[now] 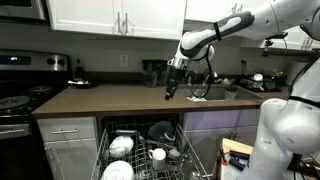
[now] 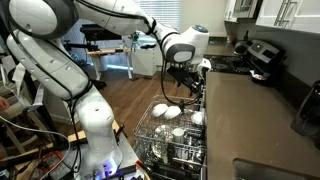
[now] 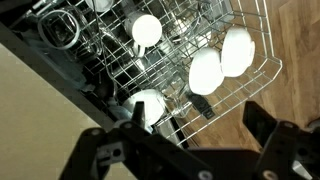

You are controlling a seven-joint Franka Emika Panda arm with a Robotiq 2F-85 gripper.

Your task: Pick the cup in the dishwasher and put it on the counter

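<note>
The dishwasher [image 1: 150, 150] stands open under the counter [image 1: 110, 100], its wire rack [image 3: 120, 70] pulled out and holding white dishes. In the wrist view two small round white pieces show, one at mid-rack [image 3: 146, 30] and one beside my left finger [image 3: 147, 105]. The one at mid-rack is the cup, as its handle shows. My gripper [image 3: 195, 111] hangs open above the rack with nothing between its fingers, and it appears in both exterior views [image 1: 172, 90] [image 2: 185, 85]. It touches nothing.
Two wider white bowls [image 3: 205, 72] [image 3: 237, 50] lean near the rack's outer edge over the wooden floor [image 3: 290, 90]. A black-topped stove [image 1: 20, 100] stands at the counter's far end, and a sink with clutter [image 1: 215, 92] at the other. Wall cabinets [image 1: 115, 15] hang above.
</note>
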